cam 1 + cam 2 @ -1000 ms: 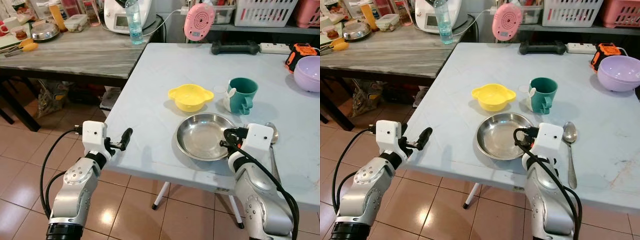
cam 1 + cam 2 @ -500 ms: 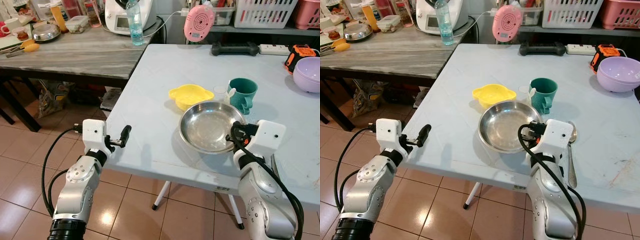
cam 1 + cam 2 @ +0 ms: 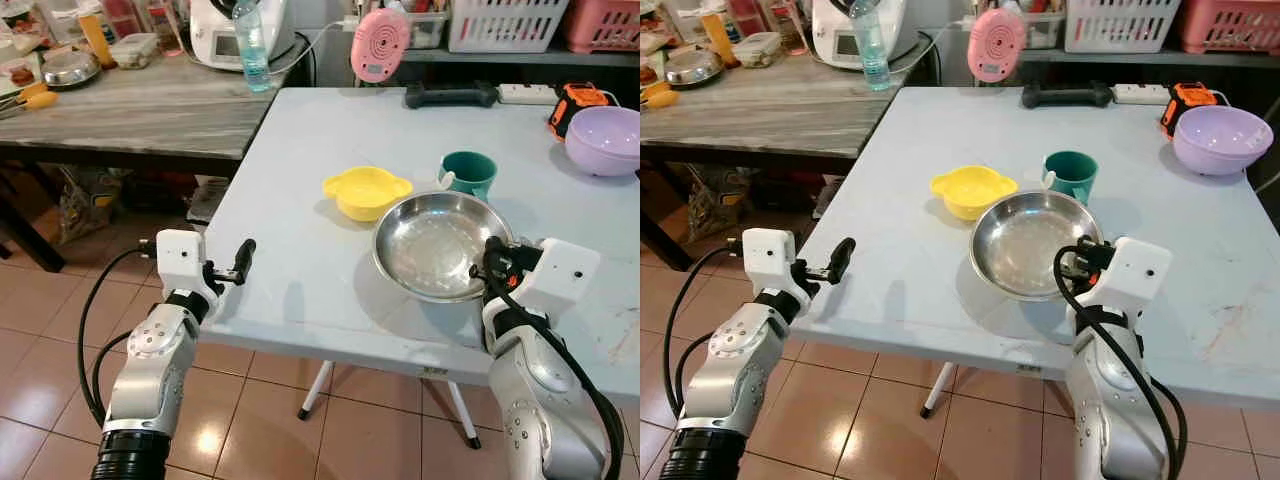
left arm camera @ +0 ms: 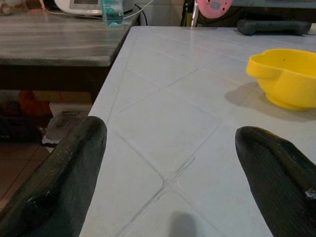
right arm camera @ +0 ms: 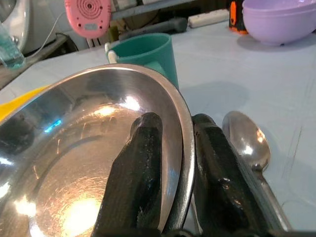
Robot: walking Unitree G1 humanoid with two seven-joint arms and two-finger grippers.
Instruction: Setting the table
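While the round stainless-steel plate (image 3: 436, 243) hangs tilted just above the pale blue surface (image 3: 300, 210), the right end effector (image 5: 170, 148) has it pinched by the right rim — one black finger (image 5: 140, 163) inside the dish, the other under the lip. It sits close to the front edge, its far rim just beside the small yellow plastic bowl with ear handles (image 3: 366, 191) and the teal mug (image 3: 468, 172). A metal spoon (image 5: 249, 148) lies on the surface just beside the gripped edge.

To place it well, the plate probably wants lowering level, near rim first, so it does not slap down or slide; a one-sided rim pinch on smooth steel looks prone to slipping if the wrist twists quickly. Keeping clear of the bowl and mug, and not landing on the spoon's bowl, seems the main care — then the fingers can part and draw back toward the robot.

The left end effector (image 3: 225, 270) waits off the surface's near corner, its fingers spread apart and holding nothing.
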